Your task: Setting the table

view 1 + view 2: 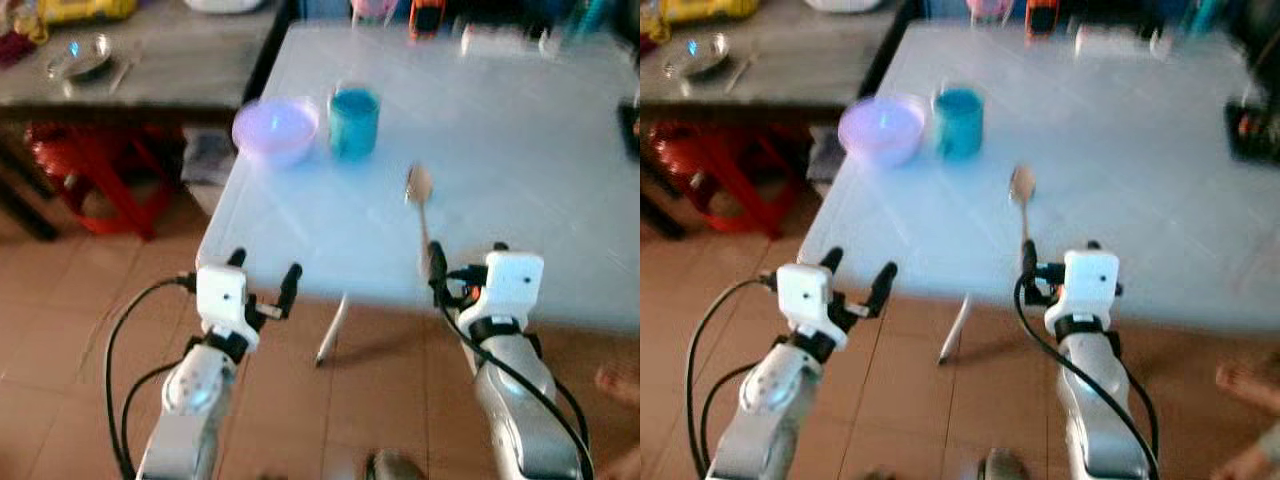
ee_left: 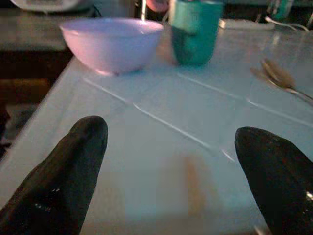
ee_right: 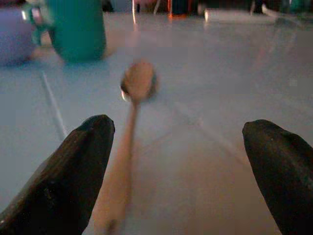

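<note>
White table (image 1: 520, 150) carries bowl (image 1: 276, 129), cup (image 1: 354, 121), spoon (image 1: 420, 200); left gripper (image 1: 263, 280) and right gripper (image 3: 181, 166) both spread wide at its edge.

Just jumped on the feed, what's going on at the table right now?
The robot stands at the near edge of the light blue table, both grippers open and holding nothing. The right gripper is at the table edge, lined up with the handle end of a spoon that lies flat on the table, its fingers either side of the handle in the wrist view. The left gripper hovers at the near left edge. Further back, a pink bowl and a teal cup sit side by side.
</note>
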Robot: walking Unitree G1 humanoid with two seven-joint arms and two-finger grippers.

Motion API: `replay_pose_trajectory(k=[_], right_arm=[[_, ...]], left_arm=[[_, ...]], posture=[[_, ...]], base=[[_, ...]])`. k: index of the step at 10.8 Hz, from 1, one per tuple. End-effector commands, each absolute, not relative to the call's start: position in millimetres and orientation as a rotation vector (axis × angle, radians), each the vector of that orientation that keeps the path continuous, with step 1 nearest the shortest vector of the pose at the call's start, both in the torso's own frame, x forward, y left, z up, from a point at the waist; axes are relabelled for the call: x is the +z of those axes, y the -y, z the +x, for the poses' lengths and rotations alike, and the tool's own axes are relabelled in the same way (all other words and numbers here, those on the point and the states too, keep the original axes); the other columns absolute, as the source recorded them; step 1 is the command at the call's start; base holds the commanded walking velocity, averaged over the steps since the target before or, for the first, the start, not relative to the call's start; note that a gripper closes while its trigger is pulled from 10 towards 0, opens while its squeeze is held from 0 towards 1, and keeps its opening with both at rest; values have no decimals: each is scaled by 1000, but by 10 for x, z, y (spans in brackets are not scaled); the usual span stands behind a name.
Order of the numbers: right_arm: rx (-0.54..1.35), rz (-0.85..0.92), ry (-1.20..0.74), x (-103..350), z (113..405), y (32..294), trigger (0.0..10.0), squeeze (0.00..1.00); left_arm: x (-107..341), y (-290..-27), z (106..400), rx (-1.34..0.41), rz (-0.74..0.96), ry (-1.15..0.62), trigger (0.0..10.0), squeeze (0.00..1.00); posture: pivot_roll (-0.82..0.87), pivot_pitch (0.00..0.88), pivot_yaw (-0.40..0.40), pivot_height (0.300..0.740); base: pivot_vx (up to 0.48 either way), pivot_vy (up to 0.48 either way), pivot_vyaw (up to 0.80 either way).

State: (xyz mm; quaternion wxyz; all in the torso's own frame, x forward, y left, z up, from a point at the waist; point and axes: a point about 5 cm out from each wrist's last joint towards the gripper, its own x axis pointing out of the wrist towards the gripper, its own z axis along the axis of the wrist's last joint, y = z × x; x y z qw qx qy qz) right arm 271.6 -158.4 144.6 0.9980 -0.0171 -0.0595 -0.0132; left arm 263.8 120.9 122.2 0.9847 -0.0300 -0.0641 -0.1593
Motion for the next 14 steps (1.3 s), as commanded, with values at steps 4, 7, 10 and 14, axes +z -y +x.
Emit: replay_pose_trajectory(k=[4, 7, 10, 14], right_arm=[[-6, -7, 112, 1428, 2718, 1506, 10000, 0], [-9, 18, 86, 1397, 2702, 1499, 10000, 0], [-10, 39, 48, 1362, 2702, 1502, 10000, 0], [-19, 43, -28, 1301, 2718, 1585, 10000, 0]], left_arm=[[1158, -1275, 2587, -349, -38, 96, 10000, 0], [1058, -1337, 2446, -454, -15, 61, 10000, 0], [1038, -1375, 2395, -550, 10, 54, 10000, 0], [939, -1352, 2342, -678, -33, 61, 10000, 0]], posture=[[-71, 205, 78, 740], [-72, 212, 79, 740], [-72, 220, 75, 740], [-75, 219, 67, 740]], base=[[202, 0, 0], [0, 0, 0], [0, 0, 0], [0, 0, 0]])
